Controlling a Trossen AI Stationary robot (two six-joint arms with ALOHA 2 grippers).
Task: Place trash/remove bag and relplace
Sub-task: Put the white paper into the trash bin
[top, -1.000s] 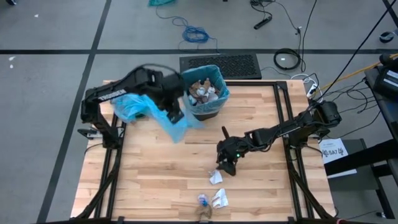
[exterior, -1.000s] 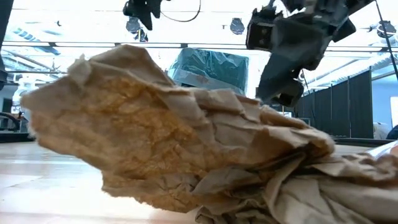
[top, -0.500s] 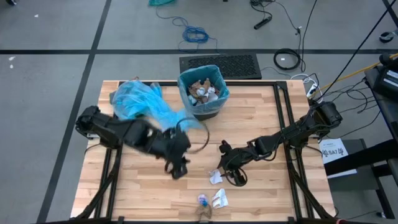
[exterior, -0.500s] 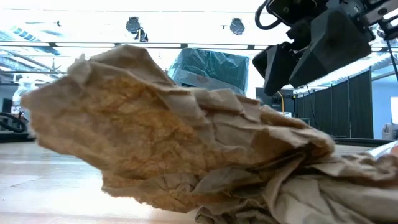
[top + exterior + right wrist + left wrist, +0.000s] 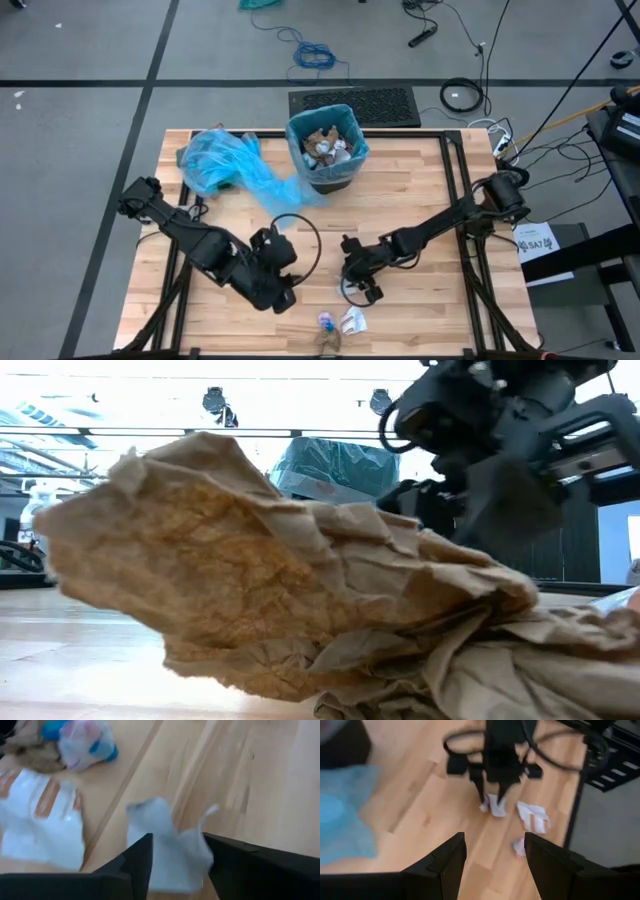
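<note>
Trash is split between two places: several crumpled wads already sit inside the bin (image 5: pixel 328 150), which is lined with a blue bag and stands at the far edge of the surface (image 5: pixel 420 200), and a few scraps remain loose near the front edge. Among the loose ones are a white wad (image 5: pixel 170 845), a striped white wrapper (image 5: pixel 353 320), a small blue-and-pink bit (image 5: pixel 326 321) and a brown paper wad (image 5: pixel 280 600) that fills the low view.

Collecting appears to be the step in hand. The right gripper (image 5: pixel 362 289) is down over the white wad, its fingers (image 5: pixel 135 862) straddling it on both sides, parted and not yet pinching it. Next, I judge, they need to close on the wad, lift it clear and carry it across to the bin.

The left gripper (image 5: pixel 280 295) hovers over the surface just beside the right one, fingers (image 5: pixel 442 862) partly open and holding nothing, pointed toward the same scraps.

A spare blue bag (image 5: pixel 222 165) lies rumpled beside the bin, likely for the swap once the loose pieces are in.
</note>
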